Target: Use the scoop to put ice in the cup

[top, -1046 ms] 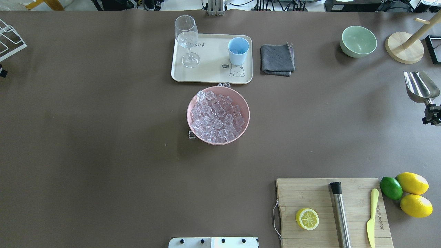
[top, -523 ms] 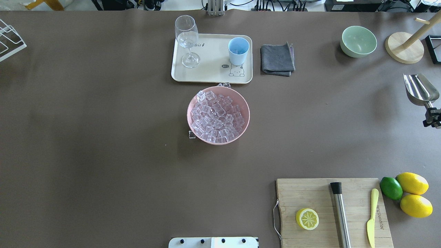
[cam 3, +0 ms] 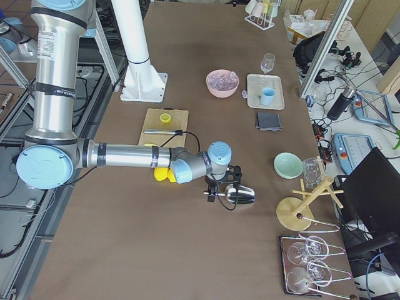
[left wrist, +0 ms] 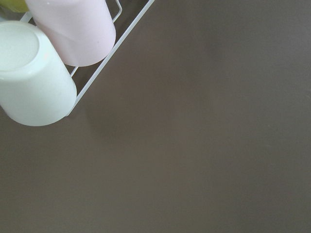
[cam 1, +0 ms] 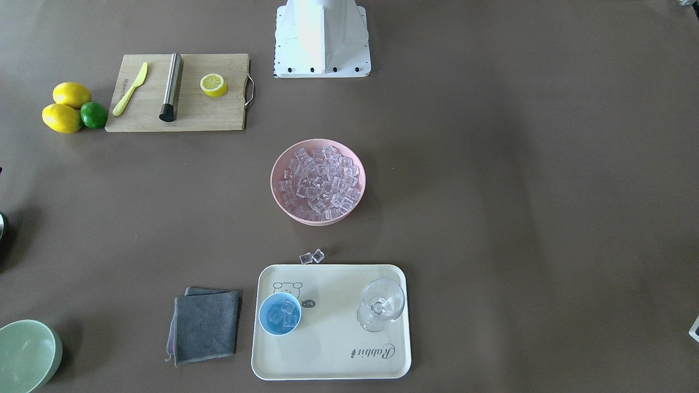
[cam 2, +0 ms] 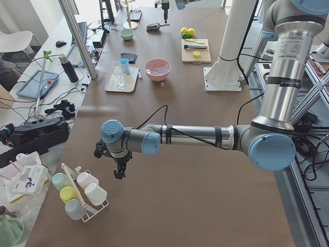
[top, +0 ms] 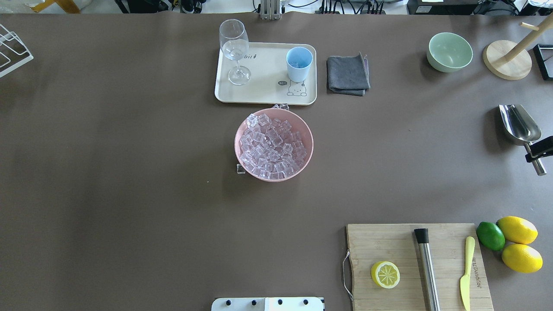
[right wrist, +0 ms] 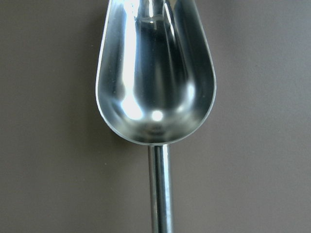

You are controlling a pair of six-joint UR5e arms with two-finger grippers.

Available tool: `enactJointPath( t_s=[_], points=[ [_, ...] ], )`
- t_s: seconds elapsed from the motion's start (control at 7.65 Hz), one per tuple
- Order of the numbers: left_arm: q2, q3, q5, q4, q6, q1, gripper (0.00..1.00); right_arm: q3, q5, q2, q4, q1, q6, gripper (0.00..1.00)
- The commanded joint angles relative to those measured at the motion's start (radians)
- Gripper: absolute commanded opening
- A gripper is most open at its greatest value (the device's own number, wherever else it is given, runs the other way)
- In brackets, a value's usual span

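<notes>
The ice fills a pink bowl at mid-table; it also shows in the front view. The light-blue cup stands on a cream tray and holds a few cubes. The empty silver scoop lies on the table at the right edge, its bowl facing up. My right gripper is open just above its handle. My left gripper hangs far off by a cup rack; I cannot tell whether it is open or shut.
Loose cubes lie by the bowl and at the tray's edge. A stemmed glass, grey cloth, green bowl and wooden stand are at the back. A cutting board with steel cylinder, knife and lemons is near right.
The right gripper has brought the scoop a little toward the robot and let go of it. The left arm has left the overhead view's left edge.
</notes>
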Motion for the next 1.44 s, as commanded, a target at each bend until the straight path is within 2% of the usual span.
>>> enactJointPath(
  t_s=[0.0, 0.26, 0.39, 1.31],
  points=[
    [-0.002, -0.070, 0.006, 0.178, 0.046, -0.029, 0.99, 0.040, 0.020, 0.001, -0.148, 0.106, -0.188, 1.00],
    [0.061, -0.074, 0.056, 0.150, 0.048, -0.029, 0.99, 0.079, 0.019, 0.001, -0.323, 0.203, -0.392, 1.00],
    [0.064, -0.073, 0.079, 0.152, 0.048, -0.031, 0.99, 0.085, 0.014, 0.001, -0.370, 0.248, -0.455, 1.00],
    [0.061, -0.077, 0.077, 0.152, 0.046, -0.029, 0.99, 0.083, -0.020, -0.005, -0.376, 0.301, -0.500, 1.00]
  ],
)
